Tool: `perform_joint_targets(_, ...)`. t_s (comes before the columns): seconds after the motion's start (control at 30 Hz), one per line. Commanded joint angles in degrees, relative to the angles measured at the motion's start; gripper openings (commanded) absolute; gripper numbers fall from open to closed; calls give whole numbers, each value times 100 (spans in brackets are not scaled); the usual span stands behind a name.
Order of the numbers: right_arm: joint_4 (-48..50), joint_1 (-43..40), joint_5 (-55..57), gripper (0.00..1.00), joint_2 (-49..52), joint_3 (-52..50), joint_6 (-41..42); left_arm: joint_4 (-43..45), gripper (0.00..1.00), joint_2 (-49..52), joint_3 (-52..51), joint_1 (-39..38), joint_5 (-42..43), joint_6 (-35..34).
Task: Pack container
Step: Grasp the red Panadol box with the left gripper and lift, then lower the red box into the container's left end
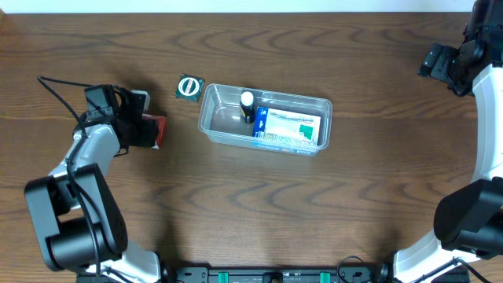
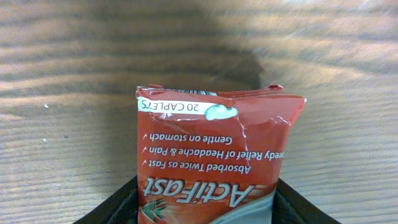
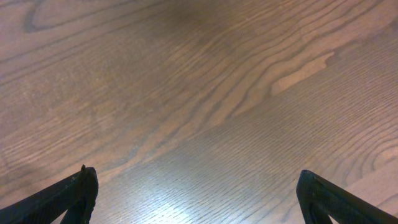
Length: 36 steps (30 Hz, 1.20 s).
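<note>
The clear plastic container (image 1: 265, 118) sits mid-table. Inside it lie a blue and green box (image 1: 288, 126) and a small dark bottle with a white cap (image 1: 247, 104). My left gripper (image 1: 145, 130) at the left of the table is shut on a red ActiFast caplet box (image 2: 214, 158), which also shows in the overhead view (image 1: 159, 130). The box sticks out forward between the jaws, over the wood. My right gripper (image 1: 440, 61) is at the far right, open and empty, with only bare table between its fingers (image 3: 196, 199).
A small square green and white item (image 1: 189, 87) lies just left of the container's far left corner. A black cable (image 1: 59, 90) trails from the left arm.
</note>
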Motion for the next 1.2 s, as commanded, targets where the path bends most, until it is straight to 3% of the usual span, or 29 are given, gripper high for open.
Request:
perform_joint_targets(0.0, -4, -33, 17, 99, 15, -11, -72, 39, 56, -621, 175, -131, 44, -358)
perform_joint_targets(0.27, -7, -33, 17, 99, 15, -11, -72, -275, 57, -2094, 175, -852, 39, -1307)
perform_joint_targets(0.43, -7, -33, 17, 99, 15, -11, -72, -428, 57, -2496, 175, -1475, 42, -1930)
perform_joint_targets(0.77, -7, -33, 17, 99, 15, -11, -72, -142, 57, -2308, 175, -2592, 2, -2428)
perform_joint_targets(1.17, -7, -33, 17, 99, 15, -11, -72, 693, 58, -1279, 175, -2852, -229, -2800)
